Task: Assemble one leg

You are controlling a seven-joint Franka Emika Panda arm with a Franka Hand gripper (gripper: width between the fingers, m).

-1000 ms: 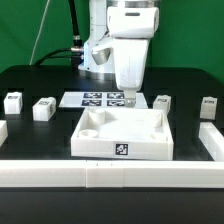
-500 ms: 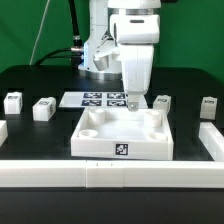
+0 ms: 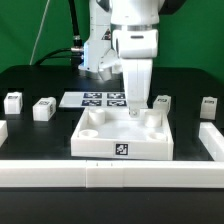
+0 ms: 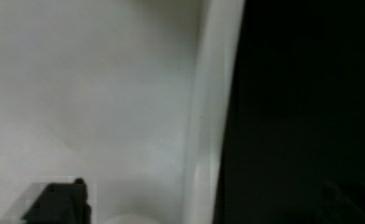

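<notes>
Several white legs with tags lie on the black table: two on the exterior view's left (image 3: pixel 13 101) (image 3: pixel 43 108) and two on its right (image 3: pixel 163 101) (image 3: pixel 208 106). My gripper (image 3: pixel 135 109) points straight down at the far edge of the large white square piece (image 3: pixel 122 140), away from every leg. In the wrist view the gripper (image 4: pixel 202 205) is open and holds nothing. One dark fingertip (image 4: pixel 58 201) is over the white piece (image 4: pixel 90 100). The other fingertip is barely visible against the black table.
The marker board (image 3: pixel 92 99) lies behind the square piece. White rails run along the front (image 3: pixel 110 175) and at the right (image 3: pixel 211 140) and left edges. The arm's base stands at the back.
My gripper has come down over the far edge of the square piece. The legs have not moved.
</notes>
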